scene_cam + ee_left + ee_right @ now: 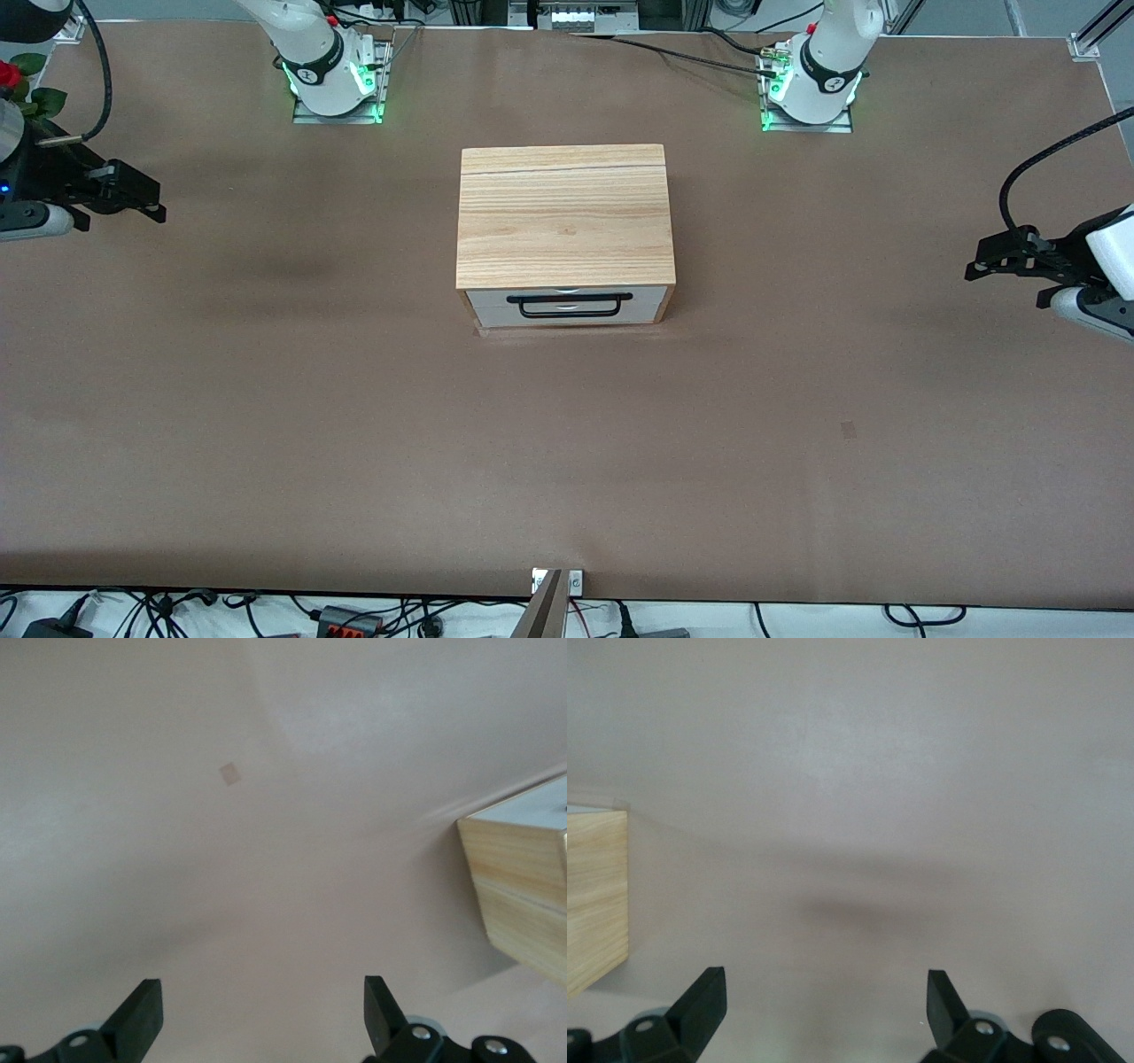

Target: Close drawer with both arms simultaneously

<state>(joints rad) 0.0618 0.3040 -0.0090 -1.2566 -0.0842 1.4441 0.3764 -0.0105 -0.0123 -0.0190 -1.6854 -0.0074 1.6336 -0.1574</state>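
The shallow light-wood drawer with white front panel (pixel 567 307) sat at mid-desk in its light-wood box (pixel 564 217), seemingly near flush, its black wire bar handle (pixel 570 305) facing the front camera. It looked rigid and light, likely free-sliding; best pushed flat on the panel either side of the handle. Left hand (pixel 1005 259) and right hand (pixel 133 197) hovered over their desk ends, fingers apart, gripping nothing.

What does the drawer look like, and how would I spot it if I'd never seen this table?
Find the light-wood box standing alone in the middle of the brown table, between the two white arm bases. The drawer is the low white panel on the box's side facing the front camera, sitting about flush with it. Its black wire bar handle marks it out: everything else on the box is bare wood.
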